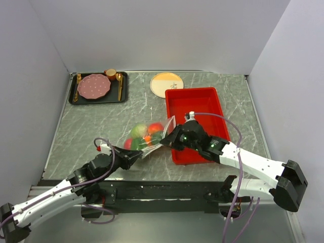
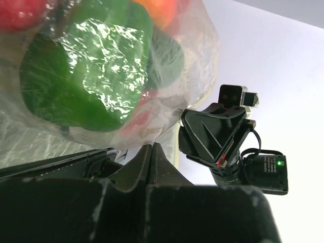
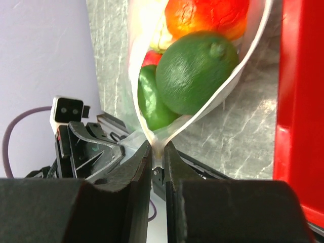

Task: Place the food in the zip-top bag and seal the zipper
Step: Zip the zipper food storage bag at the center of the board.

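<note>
mid-frame, left gripper (image 1: 140, 156) and right gripper (image 1: 166, 142) each pinch the zip-top bag (image 1: 152, 133); if slick plastic slips, food (image 1: 137, 131) could spill.

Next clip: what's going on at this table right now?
Both arms are holding the clear bag between them, low over the table. The left gripper is shut on one edge of the bag, and the right gripper is pinched on the edge nearer the red tray. The food is already inside, with red, orange and green pieces showing through the plastic. These views don't show whether the zipper is fully sealed.
</note>
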Tool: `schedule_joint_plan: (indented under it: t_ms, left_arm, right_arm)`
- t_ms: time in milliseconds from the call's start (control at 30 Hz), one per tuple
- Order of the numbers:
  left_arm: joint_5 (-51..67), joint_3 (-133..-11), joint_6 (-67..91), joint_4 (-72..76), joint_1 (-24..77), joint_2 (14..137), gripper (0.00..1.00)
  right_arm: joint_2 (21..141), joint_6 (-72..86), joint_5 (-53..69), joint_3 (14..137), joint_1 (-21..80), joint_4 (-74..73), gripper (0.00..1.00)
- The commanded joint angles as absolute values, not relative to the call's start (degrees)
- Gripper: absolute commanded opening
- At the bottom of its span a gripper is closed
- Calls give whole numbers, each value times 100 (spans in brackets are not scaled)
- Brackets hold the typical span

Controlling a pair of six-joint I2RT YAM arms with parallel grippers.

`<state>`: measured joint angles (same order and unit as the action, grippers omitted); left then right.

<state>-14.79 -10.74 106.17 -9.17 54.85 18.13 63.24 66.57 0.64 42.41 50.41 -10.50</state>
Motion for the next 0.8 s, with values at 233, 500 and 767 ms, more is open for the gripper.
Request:
schedule_joint_plan:
  t_ms: [233,500,767]
  left_arm:
    - [-2030,-1222,10644,-1714,5458,1740,1]
    - [-2127,-1301,10652,-1977,5449,1574,1]
    - [-2267,-1432,10688,-2407,5449,1204,1]
  right_arm:
    - [6152,6311,-369,4403,4544,-1283,5]
    - [6170,6302,-202,4333,4351,-1204,5]
    - [6319,6161,-44,4395,4263,-1178,5]
